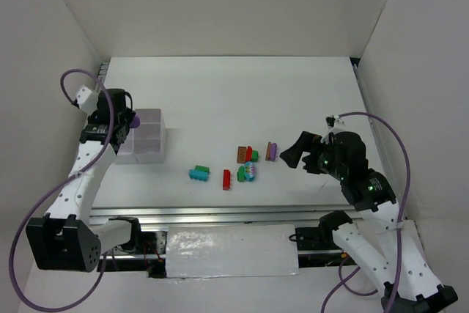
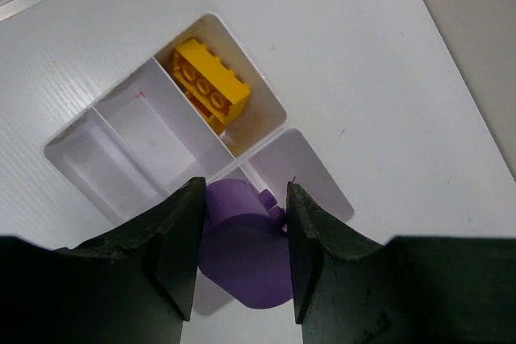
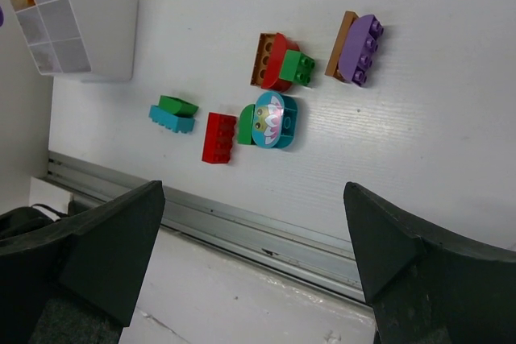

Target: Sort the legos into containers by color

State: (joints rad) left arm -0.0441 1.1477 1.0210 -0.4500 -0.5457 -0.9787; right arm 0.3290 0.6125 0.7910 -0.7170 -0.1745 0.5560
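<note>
Left wrist: L pincer [image 2: 244, 192] tight on purple lego [image 2: 242, 257] above tray [image 2: 129, 130] w/ 2 yellow legos [image 2: 211, 82]; R pincer [image 3: 252, 189] wide, empty.

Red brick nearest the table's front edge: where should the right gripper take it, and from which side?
Probably from straight above, closing on its two short ends. The red brick lies flat with both ends free, but a green piece crowds one long side.

Purple lego [image 2: 242, 251] held above white tray [image 2: 129, 122]; yellow bricks [image 2: 211, 84] in corner compartment; perhaps ten loose legos [image 3: 274, 118] nearby.
</note>
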